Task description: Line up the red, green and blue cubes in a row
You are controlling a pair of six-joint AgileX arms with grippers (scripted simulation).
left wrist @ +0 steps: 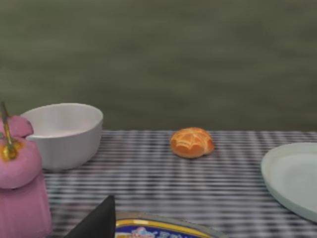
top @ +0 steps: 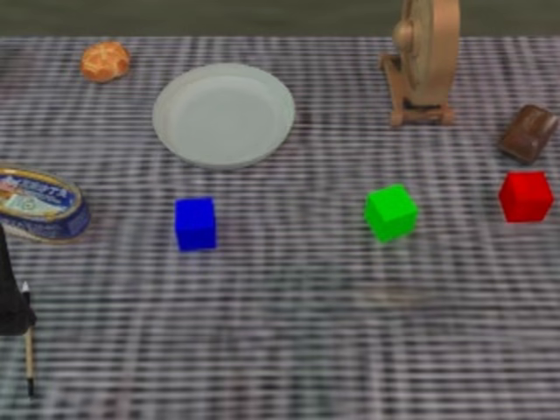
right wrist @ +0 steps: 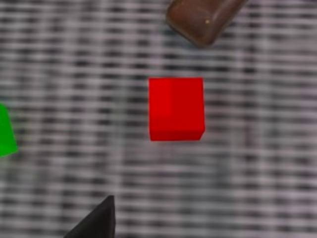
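Where the checked cloth covers the desk, three cubes sit apart from one another in a rough line across its middle: the blue cube left of centre, the green cube right of centre and turned slightly askew, and the red cube near the right edge, a little farther back than the other two. A brown block lies just behind the red cube, near it but not touching. A white plate rests behind the blue cube, a bread roll sits at the back left, and a wooden stand rises at the back, behind the green cube. An oval tin with a blue label lies at the left edge. The left arm is at the lower left edge of the top view, just in front of the tin; only a dark part and a thin rod show, and whether the left gripper is released or clenched cannot be told. Its wrist view looks low across the desk at a white bowl, a pink object beside the bowl, the roll, and the plate's rim. The right arm does not appear in the top view; its wrist view looks straight down on the red cube, with the brown block beyond it and the green cube at the picture's edge. One dark fingertip shows there, clear of the cube, and the right gripper's state cannot be told.
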